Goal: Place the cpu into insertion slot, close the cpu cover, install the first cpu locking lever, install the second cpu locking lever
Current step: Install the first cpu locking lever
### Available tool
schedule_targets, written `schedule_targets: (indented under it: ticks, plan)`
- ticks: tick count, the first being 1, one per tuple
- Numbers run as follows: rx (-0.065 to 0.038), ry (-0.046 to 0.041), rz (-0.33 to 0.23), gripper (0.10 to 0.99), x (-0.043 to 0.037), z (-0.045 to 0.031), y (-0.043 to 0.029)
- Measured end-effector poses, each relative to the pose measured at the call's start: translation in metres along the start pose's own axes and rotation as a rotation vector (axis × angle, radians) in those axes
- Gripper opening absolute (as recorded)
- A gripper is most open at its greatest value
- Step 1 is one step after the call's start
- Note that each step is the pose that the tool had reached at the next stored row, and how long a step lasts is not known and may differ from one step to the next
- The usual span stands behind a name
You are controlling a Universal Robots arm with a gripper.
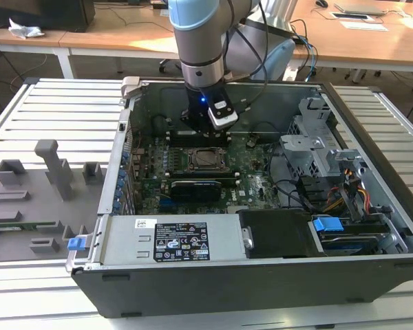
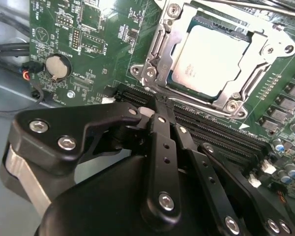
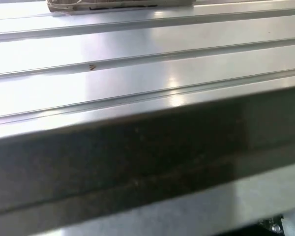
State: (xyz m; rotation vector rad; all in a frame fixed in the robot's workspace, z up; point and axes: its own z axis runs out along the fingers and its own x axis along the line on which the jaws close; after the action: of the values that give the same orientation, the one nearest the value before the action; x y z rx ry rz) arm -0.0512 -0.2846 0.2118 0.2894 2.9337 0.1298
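In the second wrist view the black metal end effector (image 2: 157, 109) sits closest, its jointed fingers (image 2: 163, 147) drawn together to a narrow tip with nothing between them, poised just above the long black memory slots (image 2: 221, 130) of the green circuit board (image 2: 88, 49). Just beyond that tip lies the insertion slot (image 2: 157, 54), a small square socket with a silver metal rim, and in it rests the cpu (image 2: 211, 59), a flat square chip with a pale silvery-grey top. The cpu cover (image 2: 258, 46), a thin silver frame plate with a cut-out centre, lies down around the chip. A round silver coin battery (image 2: 56, 66) sits on the board well apart from the socket. In the exterior view the open black computer case (image 1: 213, 282) stands on a pale ribbed metal counter (image 1: 55, 110), and the grey and blue robot arm (image 1: 199, 41) reaches down into it over the socket.
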Motion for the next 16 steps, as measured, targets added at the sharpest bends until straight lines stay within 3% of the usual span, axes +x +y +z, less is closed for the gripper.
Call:
schedule_targets:
  ticks: [3,6,7,9,10,16]
  plan:
    - [0.012,-0.0026,0.003,0.106,-0.0011,-0.0062,0.0007]
    - [0.039,-0.0088,0.008,0.106,-0.0025,-0.0134,0.0015]
    - [0.057,-0.0125,0.008,0.106,-0.0027,-0.0147,0.0016]
    - [0.058,-0.0125,0.007,0.106,-0.0027,-0.0148,0.0016]
    - [0.061,-0.0020,0.008,0.106,-0.0028,-0.0145,0.0017]
    - [0.091,0.1065,0.011,0.106,-0.0064,-0.0133,0.0023]
